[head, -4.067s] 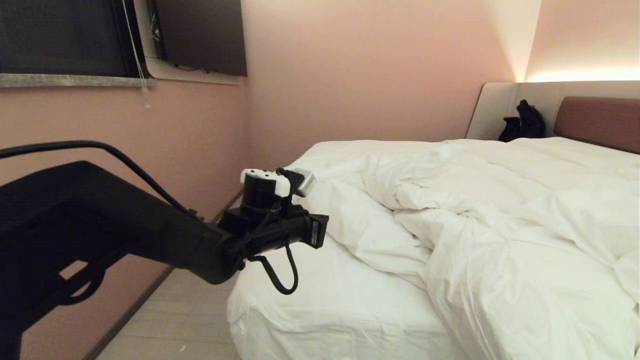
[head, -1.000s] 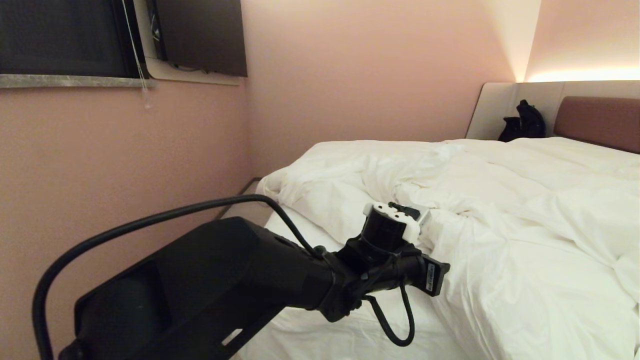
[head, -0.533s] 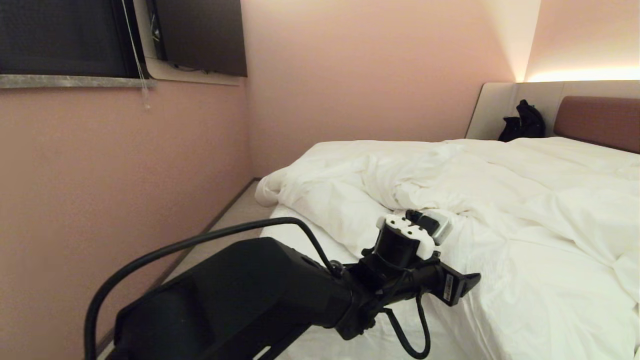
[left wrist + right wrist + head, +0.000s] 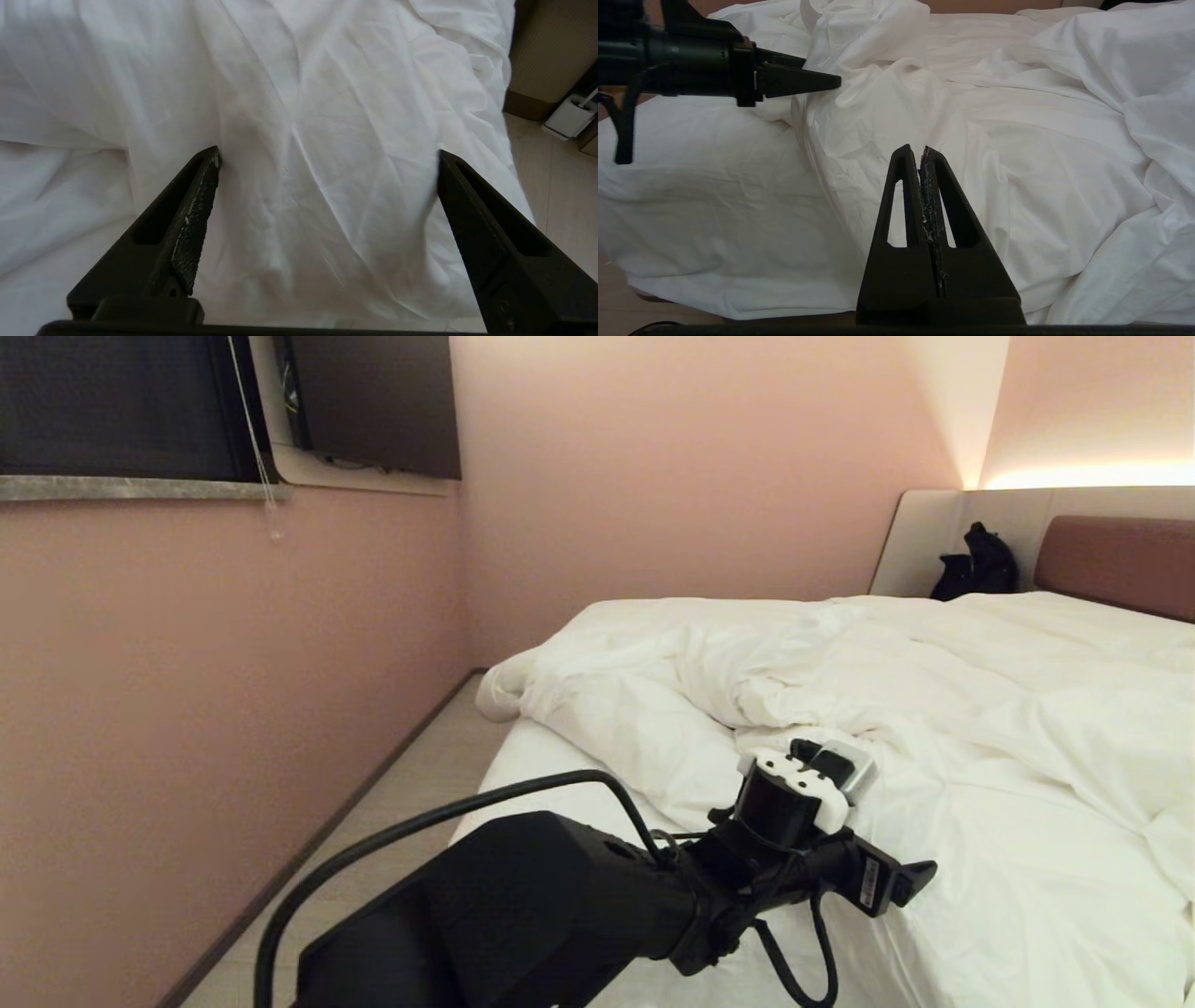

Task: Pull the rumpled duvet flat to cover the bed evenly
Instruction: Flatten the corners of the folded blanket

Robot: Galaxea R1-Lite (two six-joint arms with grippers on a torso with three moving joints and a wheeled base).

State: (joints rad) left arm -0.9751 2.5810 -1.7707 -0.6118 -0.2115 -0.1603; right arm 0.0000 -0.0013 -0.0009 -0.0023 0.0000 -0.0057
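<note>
Over the duvet [image 4: 327, 116] — left gripper [image 4: 327, 158] newly agape

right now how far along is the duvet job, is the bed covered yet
Well along. Done: the duvet already covers most of the bed, though creased. In hand: the left gripper, open, hovers over a bunched fold near the foot and grips nothing. Left: bare sheet shows at the near corner, so that edge needs pulling down and flattening. The right gripper is shut and idle.
</note>
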